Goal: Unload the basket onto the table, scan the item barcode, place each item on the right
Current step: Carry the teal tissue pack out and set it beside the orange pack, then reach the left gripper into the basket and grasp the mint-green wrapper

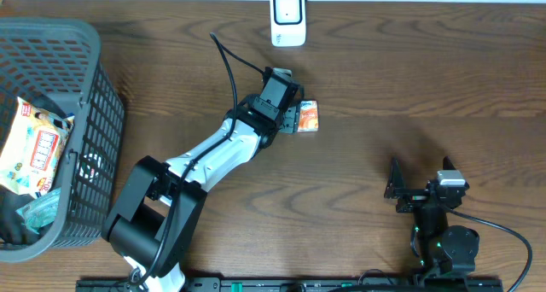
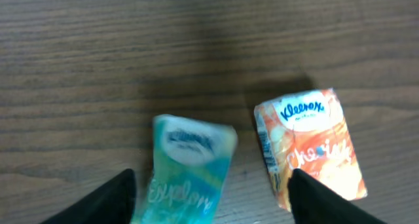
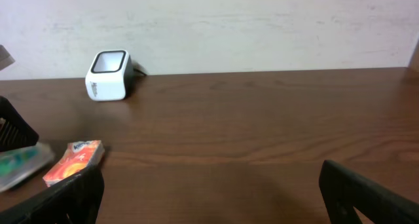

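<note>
Beside the teal pack [image 2: 188, 168], an orange pack [image 2: 313, 150]

Soft, even light falls from above on the desk [image 1: 409, 78], dim rather than bright. In the overhead view a faint shadow lies just beyond the right arm [image 1: 435, 215]. From the right wrist, a pale sheen crosses the desk's middle, and the right tool's fingers [image 3: 65, 198] are dark blurs. From the left wrist, the teal pack [image 2: 186, 175] is smeared. The orange pack [image 2: 314, 152] is sharper and shadowed along its far side.
</note>
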`<action>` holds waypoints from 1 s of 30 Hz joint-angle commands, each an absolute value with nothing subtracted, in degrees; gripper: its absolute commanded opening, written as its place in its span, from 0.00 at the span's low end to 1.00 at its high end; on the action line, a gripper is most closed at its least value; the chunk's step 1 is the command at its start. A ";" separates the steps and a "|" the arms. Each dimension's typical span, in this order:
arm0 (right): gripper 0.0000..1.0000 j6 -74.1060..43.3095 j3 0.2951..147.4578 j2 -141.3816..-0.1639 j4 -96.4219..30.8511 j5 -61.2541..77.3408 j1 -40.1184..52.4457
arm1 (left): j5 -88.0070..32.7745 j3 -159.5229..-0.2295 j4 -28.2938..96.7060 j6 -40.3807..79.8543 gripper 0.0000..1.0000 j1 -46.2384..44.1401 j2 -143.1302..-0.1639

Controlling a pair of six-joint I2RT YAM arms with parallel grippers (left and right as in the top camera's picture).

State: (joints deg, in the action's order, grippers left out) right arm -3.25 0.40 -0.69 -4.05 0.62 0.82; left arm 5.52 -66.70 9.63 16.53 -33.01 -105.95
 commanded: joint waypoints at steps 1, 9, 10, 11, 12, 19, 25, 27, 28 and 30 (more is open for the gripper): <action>0.99 -3.33 0.30 -0.38 -4.32 0.54 0.45 | 6.48 -67.48 9.80 16.56 0.80 -32.86 -102.39; 0.99 -3.33 0.30 -0.38 -4.32 0.54 0.45 | 8.38 -67.48 10.59 15.05 0.86 -32.62 -85.65; 0.99 -3.36 0.30 -0.38 -4.32 0.54 0.45 | 9.15 -67.48 11.25 14.70 0.86 -32.49 -83.20; 0.99 -3.33 0.30 -0.38 -4.32 0.54 0.45 | 11.00 -67.48 12.51 14.59 0.88 -32.23 -79.90; 0.99 -3.33 0.30 -0.38 -4.32 0.54 0.45 | 12.80 -67.48 13.69 14.59 0.89 -31.97 -77.56; 0.99 -3.33 0.30 -0.38 -4.32 0.54 0.45 | 26.63 -67.48 24.75 14.57 0.97 -24.34 -59.90; 0.99 -3.33 0.30 -0.38 -4.32 0.54 0.45 | 26.59 -67.55 26.33 14.57 0.97 -9.26 -48.99; 0.99 -3.33 0.30 -0.38 -4.32 0.54 0.45 | 26.59 -67.83 26.41 14.35 0.97 -4.19 -46.81; 0.99 -3.33 0.30 -0.38 -4.32 0.54 0.45 | 26.59 -67.99 26.59 14.35 0.97 -1.45 -45.87; 0.99 -3.33 0.30 -0.38 -4.32 0.54 0.45 | 26.59 -68.07 26.98 14.13 0.97 3.14 -44.88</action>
State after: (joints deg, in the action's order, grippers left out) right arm -3.25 0.40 -0.69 -4.08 0.62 0.82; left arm 25.36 -66.89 26.55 14.96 -2.02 -45.71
